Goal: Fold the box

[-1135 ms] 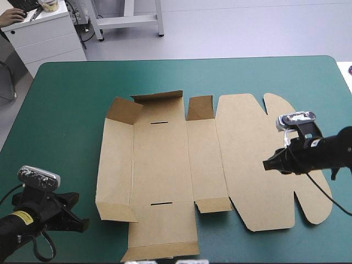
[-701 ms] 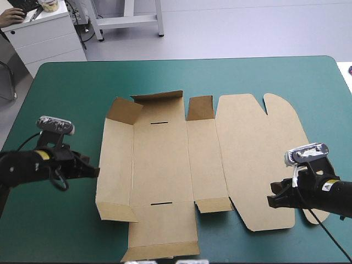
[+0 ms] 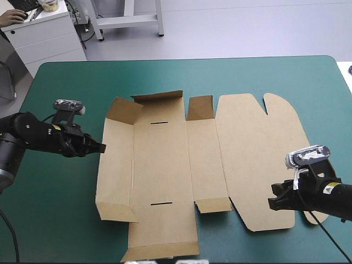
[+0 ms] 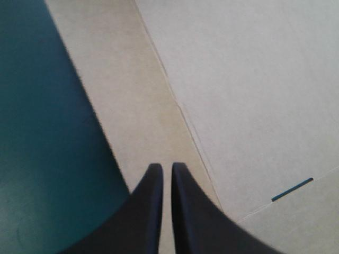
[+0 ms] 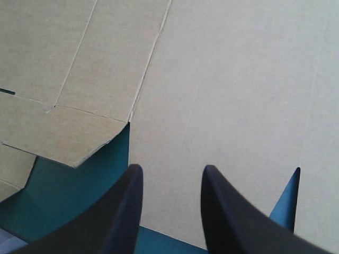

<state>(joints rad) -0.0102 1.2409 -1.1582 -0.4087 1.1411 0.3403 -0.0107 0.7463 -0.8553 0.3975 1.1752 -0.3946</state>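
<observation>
Left gripper (image 3: pixel 102 147) closed at edge of flat box (image 3: pixel 165 165), right gripper (image 3: pixel 271 203) parted over it.

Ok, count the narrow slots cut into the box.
2. The far slot lies in the box's wide panel toward the table's far edge; the near slot in that panel toward the near edge. None looks hidden.

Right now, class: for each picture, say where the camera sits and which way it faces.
High view: above and behind, looking down on the table, the box, both arms.
Left wrist view: over the left gripper, facing the box's left edge.
Right wrist view: over the right gripper, facing the box's near edge.
All three share the box.
</observation>
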